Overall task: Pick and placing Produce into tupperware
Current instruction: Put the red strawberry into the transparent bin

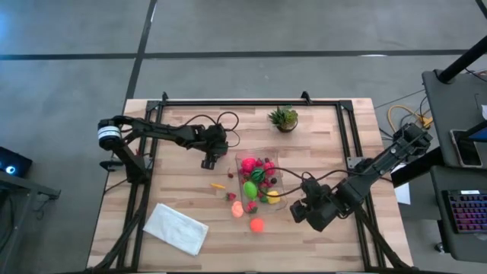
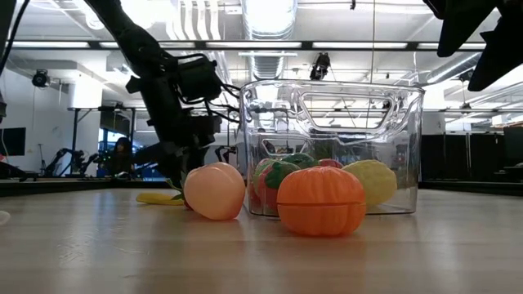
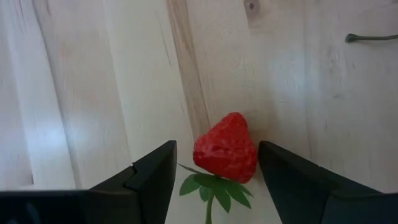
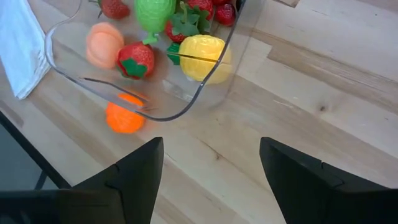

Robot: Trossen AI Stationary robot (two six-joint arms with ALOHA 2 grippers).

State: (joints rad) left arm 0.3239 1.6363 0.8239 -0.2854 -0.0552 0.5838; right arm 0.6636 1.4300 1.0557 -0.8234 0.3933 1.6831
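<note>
- Two claws are apart: the left gripper (image 3: 214, 180) has its fingers on both sides of a strawberry (image 3: 225, 149) on the table (image 3: 112, 93).
- The right gripper (image 4: 211, 180), holding nothing, is beside the tupperware (image 4: 211, 68) full of produce (image 4: 202, 56).

Tupperware (image 1: 278, 176) mid-table w/ produce (image 1: 255, 176) inside — orange fruit (image 1: 257, 224) outside.

The wooden tabletop (image 1: 183, 190) carries a clear tupperware (image 1: 275, 176), a white cloth (image 1: 176, 227), a potted plant (image 1: 284, 118), and loose orange (image 1: 257, 224), peach (image 1: 237, 208) and strawberry (image 1: 231, 196) toys.
</note>
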